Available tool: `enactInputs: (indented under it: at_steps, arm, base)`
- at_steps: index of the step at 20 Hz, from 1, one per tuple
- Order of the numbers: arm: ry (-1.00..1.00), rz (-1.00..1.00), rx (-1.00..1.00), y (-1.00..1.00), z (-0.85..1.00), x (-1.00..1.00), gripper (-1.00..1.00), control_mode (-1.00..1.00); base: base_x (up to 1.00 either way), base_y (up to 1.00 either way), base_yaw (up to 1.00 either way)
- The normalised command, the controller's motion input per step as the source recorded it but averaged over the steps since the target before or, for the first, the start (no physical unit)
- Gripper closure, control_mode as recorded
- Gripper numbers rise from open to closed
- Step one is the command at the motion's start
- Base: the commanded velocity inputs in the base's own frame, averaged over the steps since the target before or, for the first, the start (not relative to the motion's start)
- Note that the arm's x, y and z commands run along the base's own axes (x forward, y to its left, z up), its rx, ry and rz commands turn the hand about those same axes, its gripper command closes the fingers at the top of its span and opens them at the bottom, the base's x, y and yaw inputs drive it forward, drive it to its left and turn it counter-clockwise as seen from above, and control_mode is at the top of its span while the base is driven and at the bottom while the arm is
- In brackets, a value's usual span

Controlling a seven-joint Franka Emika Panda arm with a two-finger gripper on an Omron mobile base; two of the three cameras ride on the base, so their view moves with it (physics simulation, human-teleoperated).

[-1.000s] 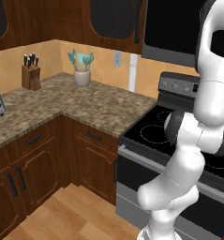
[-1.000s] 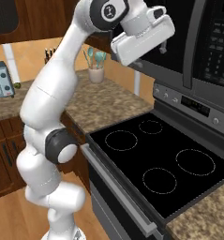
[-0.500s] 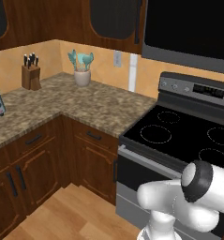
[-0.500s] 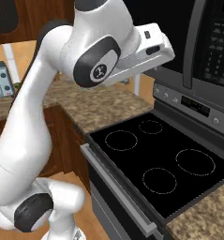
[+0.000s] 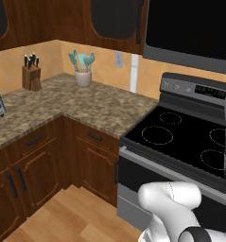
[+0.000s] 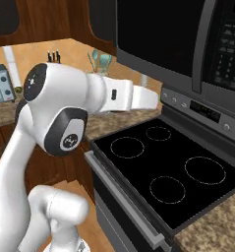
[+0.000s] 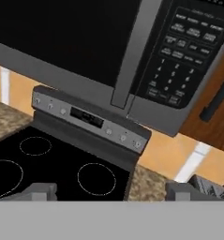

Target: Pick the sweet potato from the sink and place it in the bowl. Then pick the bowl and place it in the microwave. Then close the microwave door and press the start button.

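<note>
The microwave (image 7: 132,51) hangs over the stove (image 6: 173,172), its door (image 7: 62,37) shut. The gripper (image 7: 111,190), fingers spread and empty, faces the button panel (image 7: 188,51). A clean press likely needs a slow, square approach to the start button.

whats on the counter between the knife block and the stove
In the left base view, a pale crock of teal utensils stands between the wooden knife block and the black-topped steel stove; the rest is bare speckled counter.

Three views toward stove (image 5: 190,137)
</note>
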Motion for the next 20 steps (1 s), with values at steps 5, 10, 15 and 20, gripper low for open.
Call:
enactInputs:
  at_steps: [5, 10, 15, 20]
  arm:
    - [-0.41, 0.00, 0.22, -0.17, 0.00, -0.60, 1.00, -1.00]
    - [-0.49, 0.00, 0.24, 0.07, -0.10, -0.55, 1.00, -1.00]
    - [-0.32, 0.00, 0.04, 0.01, -0.09, -0.22, 1.00, -1.00]
    - [-0.17, 0.00, 0.00, 0.00, -0.04, -0.09, 1.00, -1.00]
  base:
    - [0.00, 0.00, 0.00]
    - [0.00, 0.00, 0.00]
    - [0.00, 0.00, 0.00]
    - [0.00, 0.00, 0.00]
